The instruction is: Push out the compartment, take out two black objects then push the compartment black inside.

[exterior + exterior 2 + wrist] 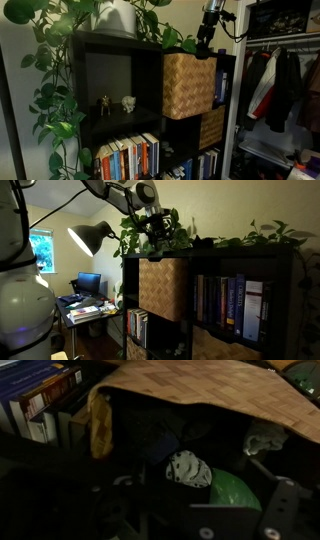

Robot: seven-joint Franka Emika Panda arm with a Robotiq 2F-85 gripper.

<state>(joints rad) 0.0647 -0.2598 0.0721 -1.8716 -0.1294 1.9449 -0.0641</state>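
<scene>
The tan woven wicker compartment (187, 86) sticks out of the front of its cell in the black shelf unit (120, 65); it also shows in an exterior view (163, 288). My gripper (207, 46) hangs just above the compartment's open top, seen too in an exterior view (158, 232). In the wrist view my gripper (198, 510) looks down into the compartment, past its woven wall (200, 385), and its dark fingers appear spread apart with nothing between them. Inside lie a white patterned thing (188, 468), a green thing (233, 492) and a greyish white cloth (100, 425). Whether there are black objects too cannot be made out in the dark interior.
A darker woven bin (211, 127) sits in the cell diagonally below. Leafy plants (60, 90) cover the shelf top. Two small figurines (116, 103) stand in the neighbouring cell. Books (230, 305) fill other cells. A lamp (95, 237) and a desk (85, 305) stand beyond.
</scene>
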